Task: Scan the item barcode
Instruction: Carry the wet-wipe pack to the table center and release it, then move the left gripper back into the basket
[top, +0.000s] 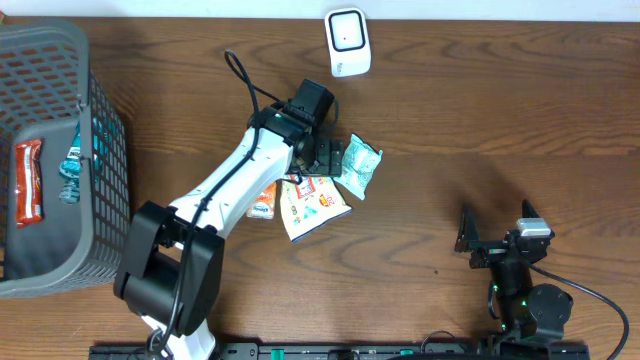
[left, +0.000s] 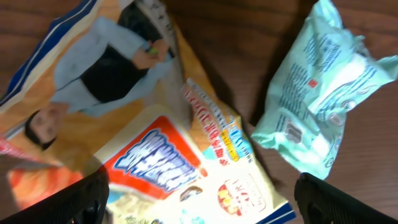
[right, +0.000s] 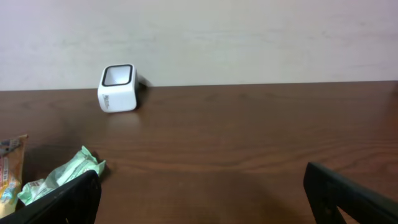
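Note:
A mint green packet (top: 360, 168) lies mid-table, its printed back up in the left wrist view (left: 317, 106). Beside it on the left lies a yellow and white snack bag (top: 312, 207) (left: 186, 168) with a person's picture (left: 93, 68), partly over a small orange packet. My left gripper (top: 325, 155) (left: 199, 199) hangs open just over these bags, its fingers wide apart and holding nothing. The white barcode scanner (top: 348, 42) (right: 117, 88) stands at the table's far edge. My right gripper (top: 470, 240) (right: 202, 193) rests open and empty at the front right.
A grey mesh basket (top: 100, 120) stands at the left edge, holding a red packet (top: 28, 182) and a teal packet (top: 72, 165). The left arm's black cable (top: 245, 85) loops over the table behind the bags. A pale wall backs the table.

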